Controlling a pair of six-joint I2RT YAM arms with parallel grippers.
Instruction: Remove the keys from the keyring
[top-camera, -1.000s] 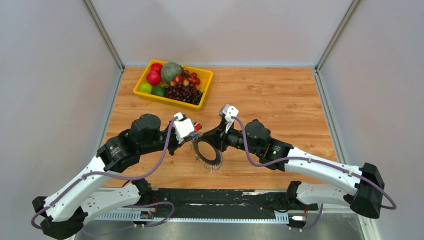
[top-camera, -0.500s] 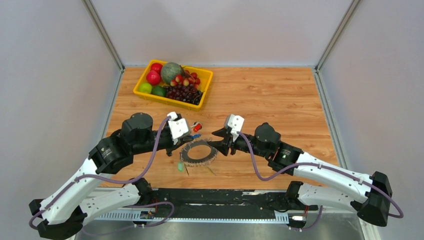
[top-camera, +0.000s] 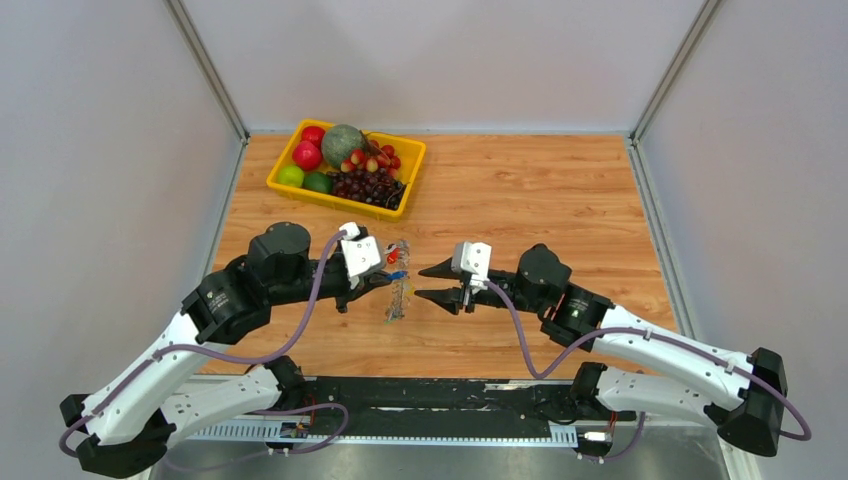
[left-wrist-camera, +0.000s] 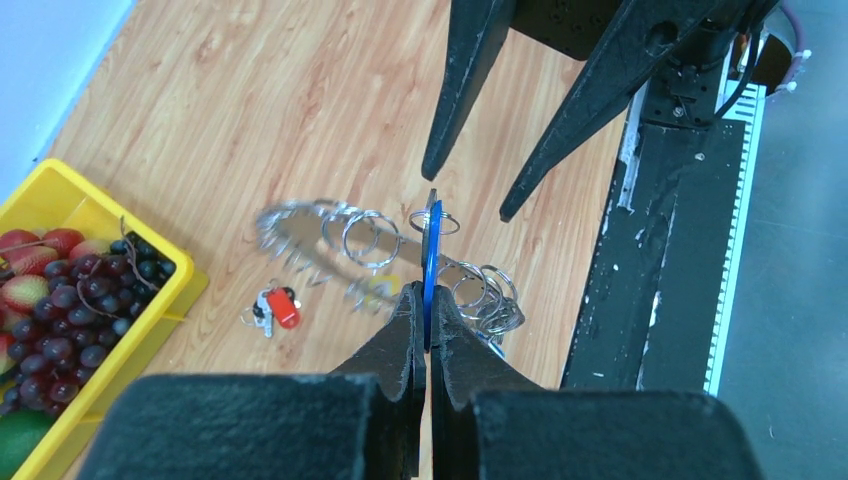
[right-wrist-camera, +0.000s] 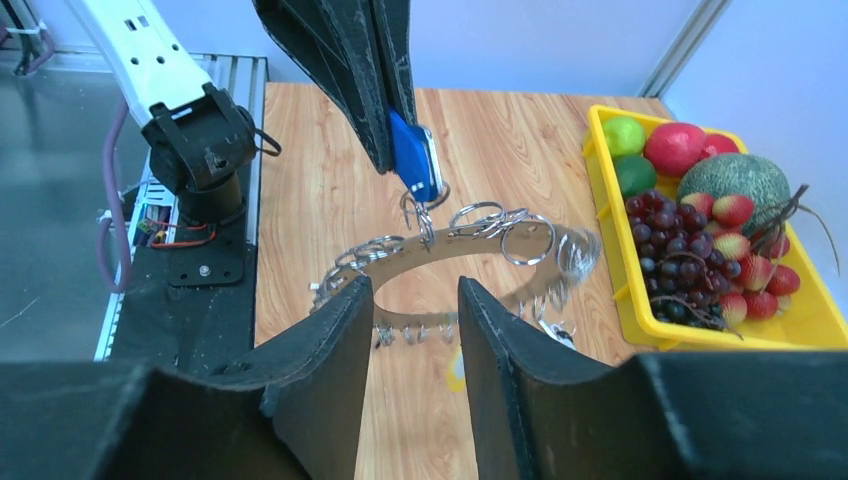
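"Top external gives the broad picture: the worktop (top-camera: 540, 190) carries the yellow fruit tray (top-camera: 345, 203) at its far left, and both arms meet in the middle, on the near side of the tray."

"And the keyring?"

"The keyring (top-camera: 397, 295) hangs between the two claws, high over the wood. From above it is bunched into a thin streak. In the wrist views it is a blurred loop with many small split rings along it."

"So who has hold of what?"

"The left claw (left-wrist-camera: 428, 300) is clenched on the blue key (left-wrist-camera: 430, 255), pinching its head edge-on. The loop seems to dangle from that key's own little ring, so I judge it is not free yet. The right claw (top-camera: 420, 282) is partly open with nothing in it. Its fingertips point at the loop, near it but apart."

"Anything off already?"

"One red key (left-wrist-camera: 283, 307) lies flat on the worktop with a silver one, between tray and loop. A small dark bit sits beside it that I cannot make out. That looks like the only finished part — an early stage, I'd say. The blue key has yet to come off, and after it whatever hangs on the loop — the colours there are too smeared to count."
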